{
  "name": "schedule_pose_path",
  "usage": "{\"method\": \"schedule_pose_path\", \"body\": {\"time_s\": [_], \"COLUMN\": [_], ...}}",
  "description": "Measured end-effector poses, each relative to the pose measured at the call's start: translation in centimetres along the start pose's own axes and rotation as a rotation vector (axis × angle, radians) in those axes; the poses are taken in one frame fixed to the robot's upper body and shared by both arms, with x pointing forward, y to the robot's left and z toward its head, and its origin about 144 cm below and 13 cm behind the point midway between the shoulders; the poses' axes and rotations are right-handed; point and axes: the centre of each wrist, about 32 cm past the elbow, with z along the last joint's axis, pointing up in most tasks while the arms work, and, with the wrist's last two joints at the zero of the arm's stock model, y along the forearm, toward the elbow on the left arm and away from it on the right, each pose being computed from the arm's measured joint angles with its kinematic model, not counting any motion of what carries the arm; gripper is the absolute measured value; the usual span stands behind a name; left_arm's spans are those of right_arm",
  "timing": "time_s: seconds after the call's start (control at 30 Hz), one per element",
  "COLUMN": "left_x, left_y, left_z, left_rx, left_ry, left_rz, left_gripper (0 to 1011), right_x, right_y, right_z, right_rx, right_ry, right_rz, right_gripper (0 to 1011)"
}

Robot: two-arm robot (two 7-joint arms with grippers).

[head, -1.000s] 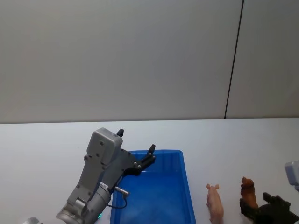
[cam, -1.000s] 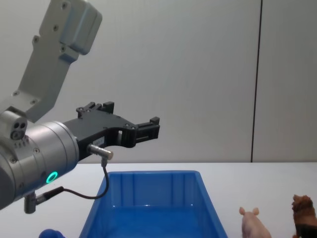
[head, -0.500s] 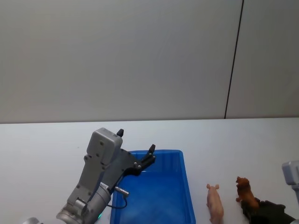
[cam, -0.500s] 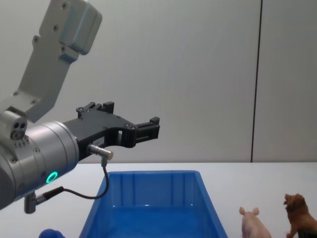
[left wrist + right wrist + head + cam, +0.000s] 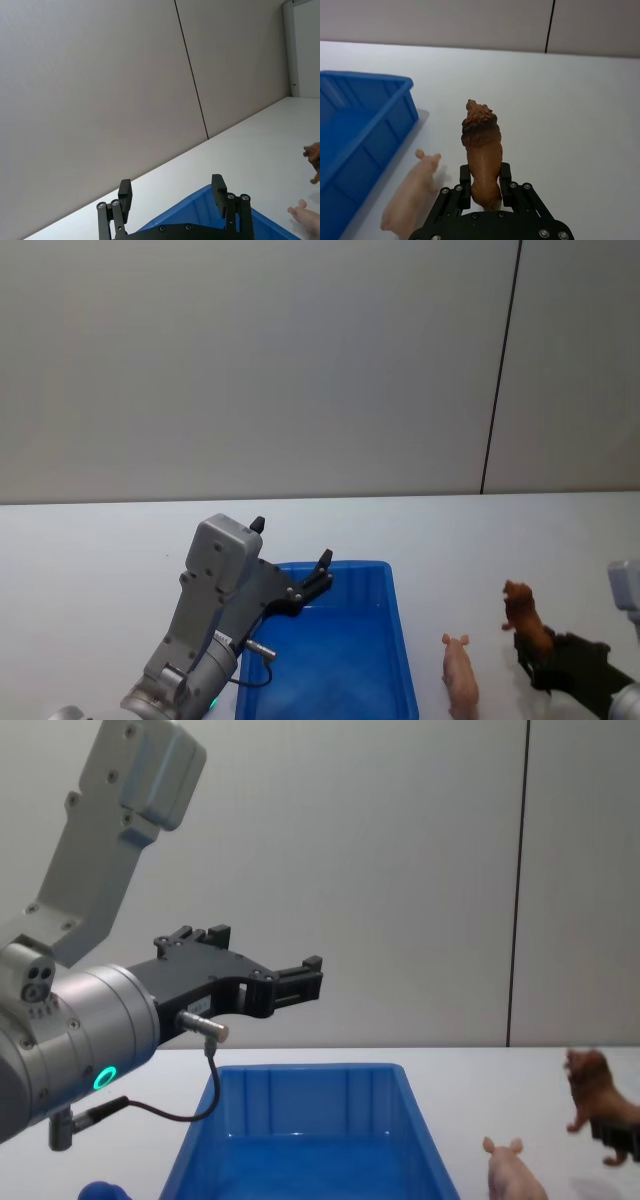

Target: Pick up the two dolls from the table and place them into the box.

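Head view: left pincer (image 5: 292, 542), spread, hangs over the far rim of the blue box (image 5: 402, 650); pig (image 5: 460, 677) rests on the white table (image 5: 100, 550) just right of the box. Right wrist view: right pincer (image 5: 485, 173) pinches the lion (image 5: 481, 140) at its hindquarters. Chest view: lion held clear above the table, right of the pig.

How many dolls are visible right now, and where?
2. The lion is clamped in the right end effector, held off the table right of the box. The pig lies on the table between box and lion.
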Motion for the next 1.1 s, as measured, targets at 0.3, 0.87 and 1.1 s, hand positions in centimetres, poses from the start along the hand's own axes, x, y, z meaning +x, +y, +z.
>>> {"method": "schedule_pose_path", "body": {"time_s": [0.3, 0.87, 1.1], "left_x": [0.0, 0.0, 0.0], "left_y": [0.0, 0.0, 0.0], "left_z": [0.0, 0.0, 0.0], "left_rx": [0.0, 0.0, 0.0], "left_ry": [0.0, 0.0, 0.0], "left_rz": [0.0, 0.0, 0.0], "left_gripper": [1002, 1002, 1002], "right_x": [-1.0, -4.6, -6.5], "right_y": [0.4, 3.4, 5.5], "right_z": [2.2, 6.0, 6.4], "right_rx": [0.084, 0.124, 0.079], "right_ry": [-0.058, -0.107, -0.092], "right_rz": [0.063, 0.278, 0.36], "right_gripper": [322, 322, 322]}}
